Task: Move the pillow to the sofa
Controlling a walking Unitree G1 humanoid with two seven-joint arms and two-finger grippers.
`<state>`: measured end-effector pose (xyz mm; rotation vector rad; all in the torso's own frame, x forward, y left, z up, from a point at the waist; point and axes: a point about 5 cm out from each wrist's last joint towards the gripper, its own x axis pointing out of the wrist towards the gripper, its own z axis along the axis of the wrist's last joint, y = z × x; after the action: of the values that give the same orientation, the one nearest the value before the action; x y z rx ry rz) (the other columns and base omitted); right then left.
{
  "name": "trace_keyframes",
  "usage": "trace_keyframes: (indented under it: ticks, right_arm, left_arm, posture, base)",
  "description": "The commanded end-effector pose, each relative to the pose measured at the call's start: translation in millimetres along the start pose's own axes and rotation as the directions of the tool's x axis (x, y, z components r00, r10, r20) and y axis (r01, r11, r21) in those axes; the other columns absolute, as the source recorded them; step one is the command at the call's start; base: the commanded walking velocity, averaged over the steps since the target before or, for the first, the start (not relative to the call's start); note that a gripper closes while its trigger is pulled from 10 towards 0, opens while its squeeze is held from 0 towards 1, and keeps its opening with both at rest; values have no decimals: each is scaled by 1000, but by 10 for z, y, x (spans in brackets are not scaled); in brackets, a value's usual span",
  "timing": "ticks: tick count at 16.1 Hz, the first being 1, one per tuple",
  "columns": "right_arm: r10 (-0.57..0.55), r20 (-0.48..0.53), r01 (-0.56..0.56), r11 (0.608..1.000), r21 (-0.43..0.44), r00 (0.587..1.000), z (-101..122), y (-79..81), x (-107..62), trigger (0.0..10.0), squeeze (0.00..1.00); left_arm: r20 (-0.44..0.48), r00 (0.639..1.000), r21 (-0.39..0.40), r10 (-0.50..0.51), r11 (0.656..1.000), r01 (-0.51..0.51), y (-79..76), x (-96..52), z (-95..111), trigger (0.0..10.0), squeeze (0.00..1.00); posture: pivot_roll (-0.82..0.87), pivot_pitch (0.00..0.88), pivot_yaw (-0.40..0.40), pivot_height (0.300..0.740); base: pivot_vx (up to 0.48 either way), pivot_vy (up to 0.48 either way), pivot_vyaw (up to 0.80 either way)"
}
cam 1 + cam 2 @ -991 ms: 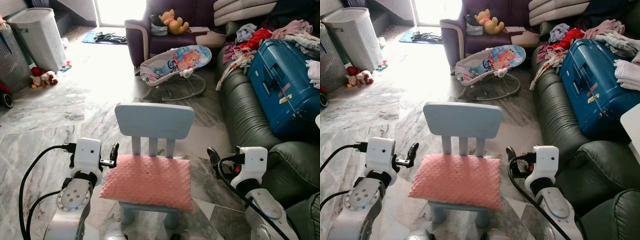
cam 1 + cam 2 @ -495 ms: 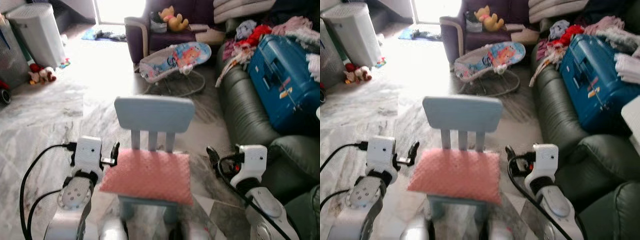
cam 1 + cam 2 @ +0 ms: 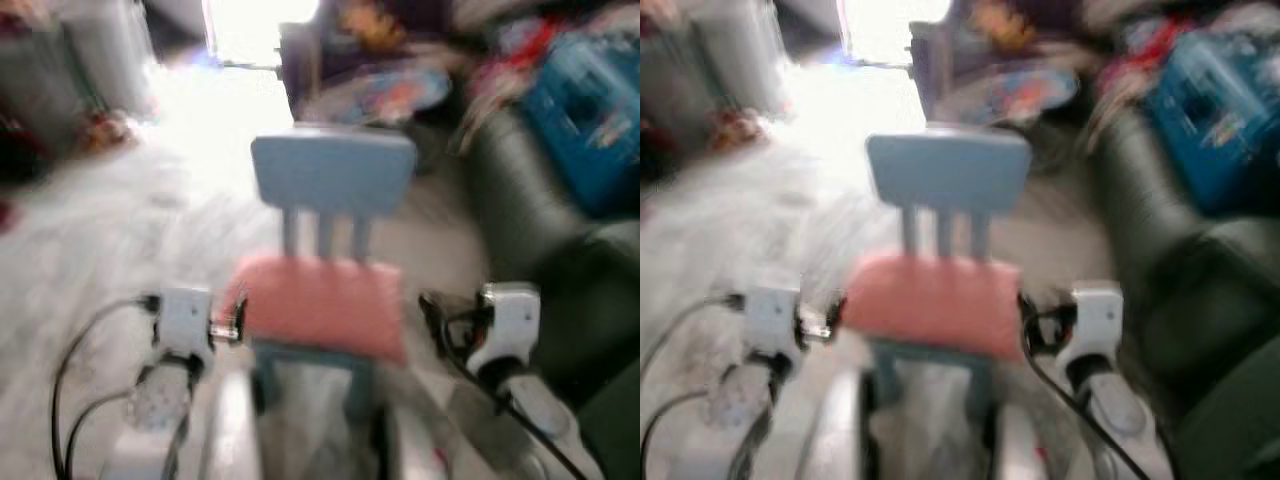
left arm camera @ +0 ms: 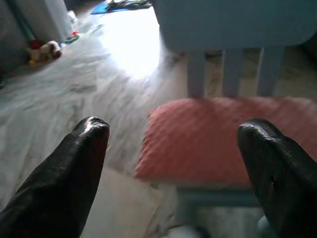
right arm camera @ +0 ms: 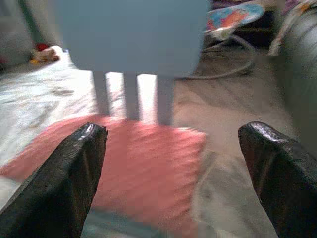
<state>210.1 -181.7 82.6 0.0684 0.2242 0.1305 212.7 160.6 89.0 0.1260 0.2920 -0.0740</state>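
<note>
A pink dotted pillow [image 3: 320, 306] lies flat on the seat of a small light-blue chair [image 3: 333, 170], seen blurred in the head views. My left gripper [image 3: 236, 312] hovers at the pillow's left edge, and my right gripper [image 3: 432, 315] hovers off its right edge. In the left wrist view the pillow [image 4: 218, 139] lies ahead between the wide-apart black fingers [image 4: 64, 183], so that gripper is open and holds nothing. The right wrist view shows the pillow [image 5: 133, 163] beyond equally spread fingers [image 5: 54, 183], also open. The dark green sofa [image 3: 540, 210] stands to the right.
A blue suitcase [image 3: 590, 110] and a heap of clothes lie on the sofa. A baby bouncer [image 3: 385, 95] and a purple armchair stand behind the chair. Laundry baskets [image 3: 90, 60] and toys are at the far left on the marble floor [image 3: 120, 230].
The whole picture has shifted and blurred, so the camera has moved; the chair now sits higher and a little further right in view. Both grippers stay open beside the pillow.
</note>
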Motion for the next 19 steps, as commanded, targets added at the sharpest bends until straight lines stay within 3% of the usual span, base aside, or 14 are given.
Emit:
trace_keyframes:
  ticks: [1,5,11,16,19]
  right_arm:
    - [6,22,-6,1000,6,1000,54,9,6,10000,0]
    - [31,21,-31,1000,-1,999,65,28,38,10000,0]
    - [48,31,-48,999,7,998,76,55,110,10000,0]
    - [64,29,-63,998,-17,998,92,41,163,10000,0]
    - [65,30,-65,998,-14,997,74,41,178,10000,0]
  left_arm:
    - [65,998,19,9,1000,-10,32,39,169,10000,0]
    - [61,997,35,42,998,-44,56,54,153,10000,0]
    - [54,996,32,70,997,-72,66,73,122,10000,0]
    - [71,993,19,95,995,-96,81,136,168,10000,0]
    - [76,992,21,102,994,-104,86,135,172,10000,0]
  posture:
    - [-16,39,-21,605]
    - [-19,34,-25,605]
    - [-1,23,-39,555]
    - [-1,24,-46,550]
    - [10,17,-43,512]
  base:
    - [0,0,0]
    - [0,0,0]
    - [0,0,0]
    - [0,0,0]
    - [0,0,0]
